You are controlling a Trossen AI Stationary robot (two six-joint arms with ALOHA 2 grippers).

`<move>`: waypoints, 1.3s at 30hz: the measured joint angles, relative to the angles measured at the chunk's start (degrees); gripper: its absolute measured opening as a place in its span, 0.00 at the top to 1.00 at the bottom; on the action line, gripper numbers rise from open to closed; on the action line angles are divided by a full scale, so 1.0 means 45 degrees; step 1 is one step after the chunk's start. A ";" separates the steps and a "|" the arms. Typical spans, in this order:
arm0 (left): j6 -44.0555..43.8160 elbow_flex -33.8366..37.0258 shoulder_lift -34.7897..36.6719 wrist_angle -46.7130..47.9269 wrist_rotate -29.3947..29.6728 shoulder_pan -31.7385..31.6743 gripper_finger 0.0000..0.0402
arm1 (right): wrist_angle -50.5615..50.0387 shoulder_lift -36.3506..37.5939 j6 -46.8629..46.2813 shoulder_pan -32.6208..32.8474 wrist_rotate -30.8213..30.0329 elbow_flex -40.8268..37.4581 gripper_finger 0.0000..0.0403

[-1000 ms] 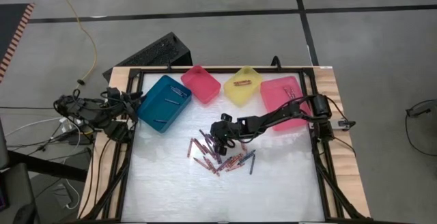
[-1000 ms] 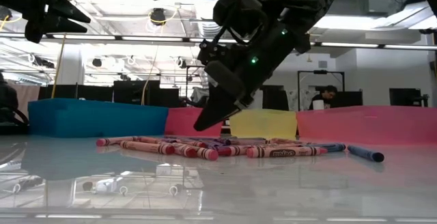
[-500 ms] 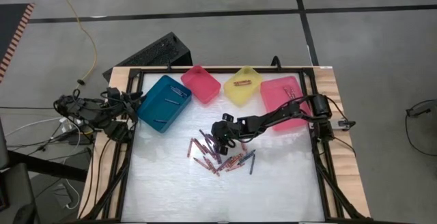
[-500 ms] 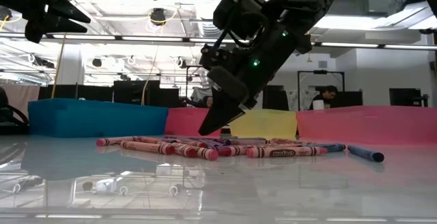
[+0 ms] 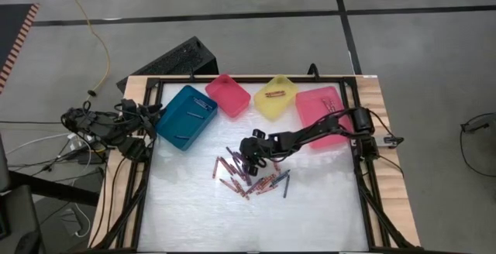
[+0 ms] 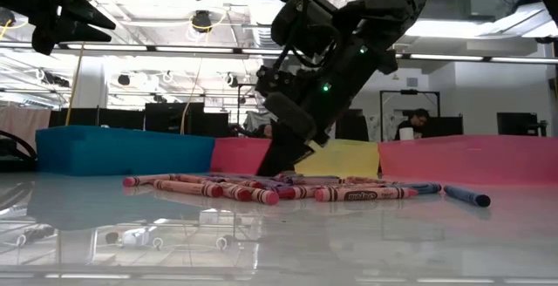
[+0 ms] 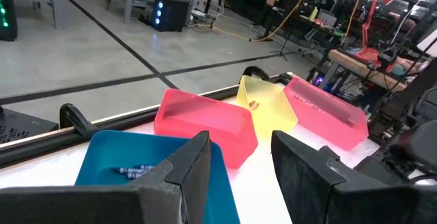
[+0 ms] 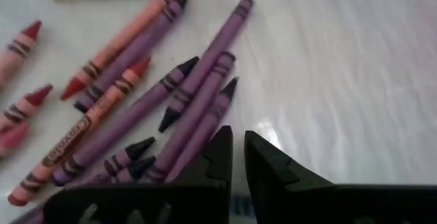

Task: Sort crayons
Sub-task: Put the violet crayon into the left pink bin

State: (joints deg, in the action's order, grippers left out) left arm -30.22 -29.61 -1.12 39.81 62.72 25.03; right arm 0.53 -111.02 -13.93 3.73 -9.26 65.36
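The crayons (image 5: 249, 174) lie in a loose pile at the table's middle, red, pink, purple and dark blue; they also show in the low view (image 6: 261, 190). My right gripper (image 5: 246, 156) points down at the pile's far edge, its fingertips (image 6: 277, 169) low at the table. In the right wrist view the gripper (image 8: 238, 145) is nearly shut, with only a narrow slit, and purple crayons (image 8: 194, 104) lie just beside it. My left gripper (image 7: 239, 162) is open and empty at the table's left edge, near the teal bin (image 5: 186, 116). My right gripper comes from above, slanting down, with one fingertip (image 8: 220, 149) right beside the body of a purple crayon (image 8: 198, 138) that lies flat on the table. I cannot tell whether it touches the crayon. Nothing shows between the fingers.
Along the far edge stand the teal bin, a small pink bin (image 5: 228, 94), a yellow bin (image 5: 275, 97) with crayons in it and a larger pink bin (image 5: 324, 114) under the right arm. Bare white table lies near the front edge (image 5: 256, 223).
My right gripper has gone down toward the crayon pile, its fingertips now low at the table by the far crayons. The crayons have stayed where they were.
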 joint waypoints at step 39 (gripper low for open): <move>-0.0097 0.0000 0.0003 0.0055 0.0015 0.0001 0.64 | 0.0169 -0.0221 -0.1040 0.0786 -0.0386 0.0087 0.85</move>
State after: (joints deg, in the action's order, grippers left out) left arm -30.65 -29.61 -1.10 40.05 62.78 25.04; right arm 1.29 -112.01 -18.61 7.26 -11.00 65.76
